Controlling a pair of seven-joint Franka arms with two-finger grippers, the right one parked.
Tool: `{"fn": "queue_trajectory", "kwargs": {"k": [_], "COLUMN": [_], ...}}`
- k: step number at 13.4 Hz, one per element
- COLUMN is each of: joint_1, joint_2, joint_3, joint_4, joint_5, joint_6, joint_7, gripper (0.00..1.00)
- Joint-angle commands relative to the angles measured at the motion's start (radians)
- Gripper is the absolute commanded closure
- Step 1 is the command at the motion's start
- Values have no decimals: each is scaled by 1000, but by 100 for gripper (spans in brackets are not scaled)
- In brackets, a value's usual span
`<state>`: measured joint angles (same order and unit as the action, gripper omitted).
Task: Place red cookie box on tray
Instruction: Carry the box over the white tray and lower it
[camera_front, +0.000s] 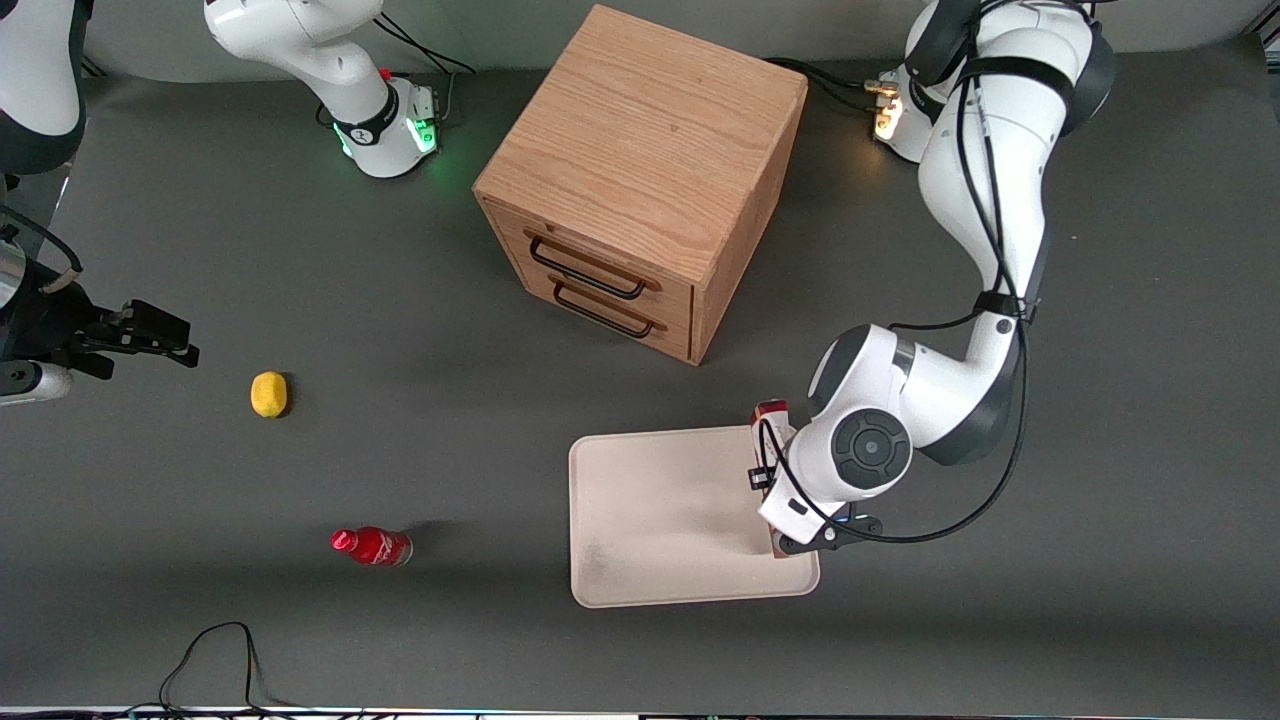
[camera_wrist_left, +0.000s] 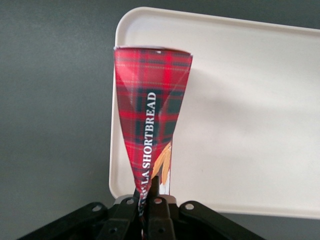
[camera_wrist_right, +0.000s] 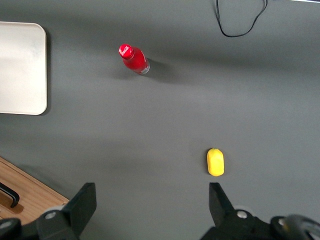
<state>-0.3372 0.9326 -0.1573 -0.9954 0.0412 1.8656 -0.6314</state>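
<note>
My left gripper (camera_wrist_left: 149, 186) is shut on one end of the red cookie box (camera_wrist_left: 150, 100), a tartan carton that is pinched flat between the fingers and flares out toward its free end. The box stands on edge over the rim of the pale tray (camera_wrist_left: 250, 125) at the working arm's end. In the front view the wrist covers most of the box; only a red end (camera_front: 770, 411) shows above the tray (camera_front: 660, 520). I cannot tell whether the box touches the tray.
A wooden two-drawer cabinet (camera_front: 640, 180) stands farther from the front camera than the tray. Toward the parked arm's end lie a small red bottle (camera_front: 372, 546) and a yellow fruit (camera_front: 268, 393). A black cable (camera_front: 215, 650) loops near the table's front edge.
</note>
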Motion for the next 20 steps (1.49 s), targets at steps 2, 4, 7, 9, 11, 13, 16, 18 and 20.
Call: {"fn": "queue_trajectory", "kwargs": {"k": [2,4,7,9,11,13,16,18,20], "joint_1": [-17,-17,-17,-17,-16,-17,-17,-16,-16], "joint_2": [38,49,61,68,68,68,68,68,68], "joint_3": [36,39,39,39,39,39,39,39,39], "joint_4": [38,35,35,34,34,26,20,20,18], "joint_5": [17,23,31,32,32,32,32,32,32], "joint_6": [32,56,87,96,95,103,110,109,109], "joint_7": [-21,-20,-20,-20,-22,-22,-22,-22,-22], "gripper": [100,100,100,100,100,0,0,0,0]}}
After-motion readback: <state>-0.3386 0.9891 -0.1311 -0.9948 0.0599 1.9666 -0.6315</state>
